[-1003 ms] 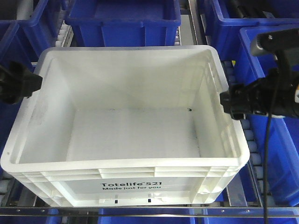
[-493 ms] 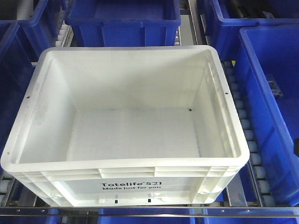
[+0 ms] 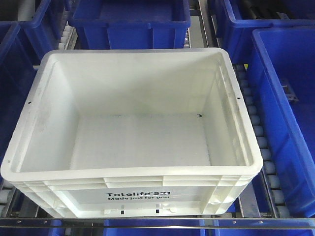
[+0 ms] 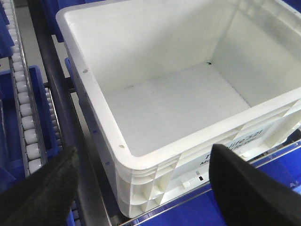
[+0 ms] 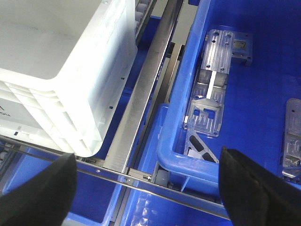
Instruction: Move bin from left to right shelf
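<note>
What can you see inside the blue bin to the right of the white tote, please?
In the right wrist view, the blue bin holds machined metal brackets lying on its floor. Its far side is out of frame, and the right gripper's fingers cover the near part.

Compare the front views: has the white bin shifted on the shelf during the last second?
No. The white bin sits as before: its far rim still meets the blue bin behind at the same place, and its front print lines up with the front rail.

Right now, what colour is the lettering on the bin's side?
Black, on the white bin; the lettering shows best in the exterior front-facing view.
</note>
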You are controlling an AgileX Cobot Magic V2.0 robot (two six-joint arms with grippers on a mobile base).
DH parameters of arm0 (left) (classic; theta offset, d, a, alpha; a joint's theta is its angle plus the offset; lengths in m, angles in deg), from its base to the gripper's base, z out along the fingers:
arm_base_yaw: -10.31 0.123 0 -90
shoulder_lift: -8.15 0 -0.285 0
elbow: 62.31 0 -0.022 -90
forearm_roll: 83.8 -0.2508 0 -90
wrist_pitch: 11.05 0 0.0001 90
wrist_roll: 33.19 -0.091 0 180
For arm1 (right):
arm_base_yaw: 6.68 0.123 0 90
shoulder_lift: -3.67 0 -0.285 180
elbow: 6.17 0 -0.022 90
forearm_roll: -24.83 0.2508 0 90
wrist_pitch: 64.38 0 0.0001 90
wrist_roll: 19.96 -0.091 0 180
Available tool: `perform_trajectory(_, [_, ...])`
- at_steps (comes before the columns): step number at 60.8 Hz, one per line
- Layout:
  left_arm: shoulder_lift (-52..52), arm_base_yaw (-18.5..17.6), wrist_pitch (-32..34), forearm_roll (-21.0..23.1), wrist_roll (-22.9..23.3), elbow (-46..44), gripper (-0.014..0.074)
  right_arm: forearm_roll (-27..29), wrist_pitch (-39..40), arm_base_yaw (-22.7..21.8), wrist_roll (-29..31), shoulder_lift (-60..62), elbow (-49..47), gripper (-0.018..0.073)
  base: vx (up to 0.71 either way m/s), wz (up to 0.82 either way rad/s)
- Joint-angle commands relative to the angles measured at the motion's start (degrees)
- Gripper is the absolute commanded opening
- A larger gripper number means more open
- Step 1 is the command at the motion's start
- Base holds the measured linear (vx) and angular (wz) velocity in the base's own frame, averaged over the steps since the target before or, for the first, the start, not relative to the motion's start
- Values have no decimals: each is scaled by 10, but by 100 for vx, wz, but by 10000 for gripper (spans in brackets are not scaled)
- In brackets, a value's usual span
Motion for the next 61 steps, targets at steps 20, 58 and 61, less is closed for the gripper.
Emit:
perform_trajectory(20, [7,0,49,10,0,-11,464,58,28,0,71,-7,-15,376,0,0])
perform_trajectory(58, [7,0,49,10,0,-11,53,76,28,0,62,-7,-15,-8,0,0])
perform_trajectory(61, [7,0,51,10,1,-11,49,72,28,0,62,-7,-15,-8,0,0])
